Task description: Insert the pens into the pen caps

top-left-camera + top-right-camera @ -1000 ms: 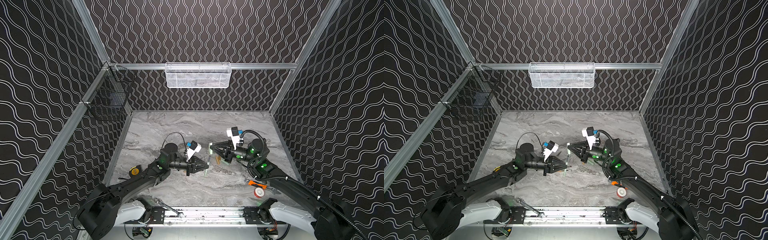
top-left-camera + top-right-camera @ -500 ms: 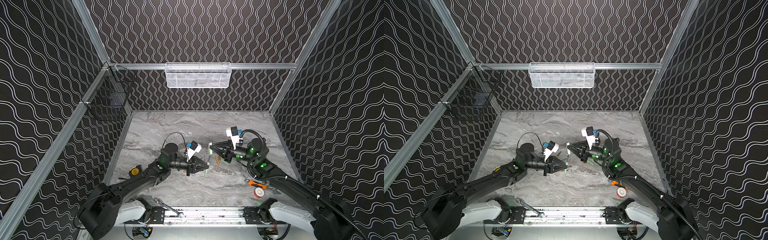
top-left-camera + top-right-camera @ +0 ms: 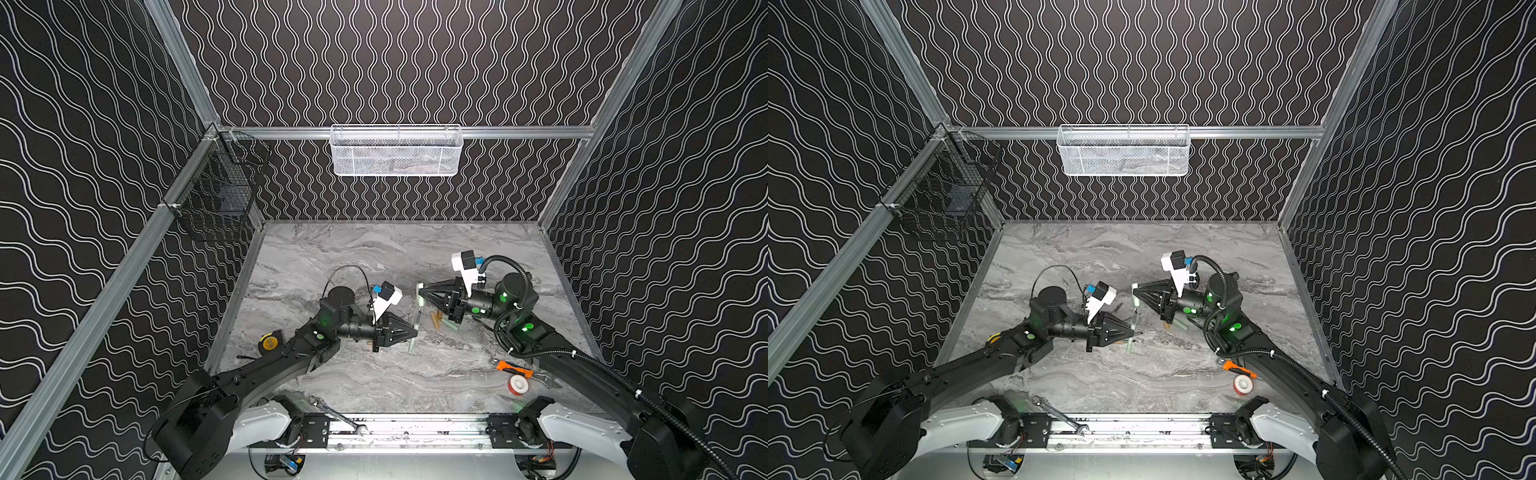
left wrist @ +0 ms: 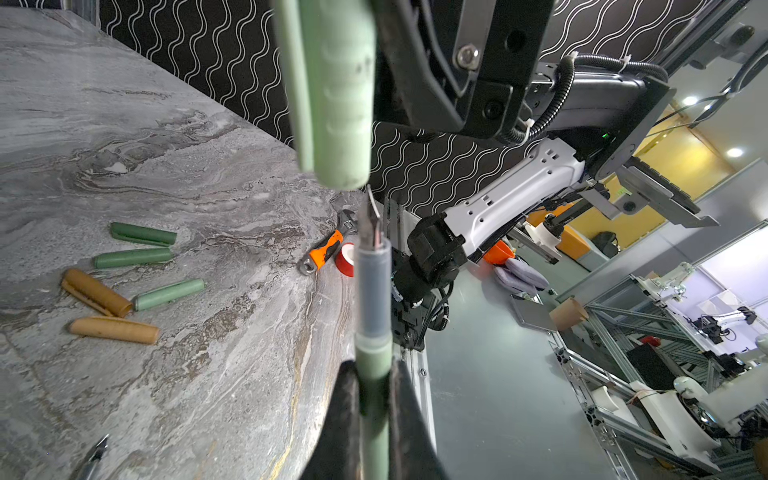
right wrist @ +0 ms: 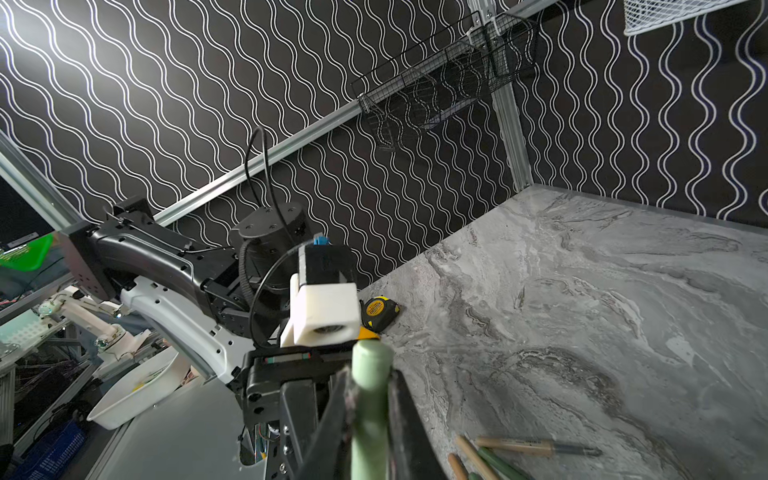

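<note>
My left gripper [image 4: 374, 374] is shut on a pale green pen [image 4: 374, 291]. The pen's dark nib points at a pale green pen cap [image 4: 340, 104], and its tip sits right at the rim of the cap's mouth. My right gripper [image 5: 370, 386] is shut on that pen cap [image 5: 370, 399]. In both top views the two grippers [image 3: 415, 330] [image 3: 419, 289] meet mid-table, with the cap [image 3: 1135, 299] above the pen [image 3: 1131, 343]. Several loose pen caps lie on the table, tan [image 4: 96, 292] and green [image 4: 143, 233]. Loose pens [image 5: 536, 446] lie beside the left gripper.
An orange-handled tool [image 3: 513, 368] and a red-and-white tape roll [image 3: 518, 384] lie front right. A yellow tape measure [image 3: 269, 343] sits by the left wall, and a steel wrench [image 3: 336, 413] lies at the front rail. A white mesh basket [image 3: 395, 149] and a black wire basket [image 3: 216, 195] hang on the walls.
</note>
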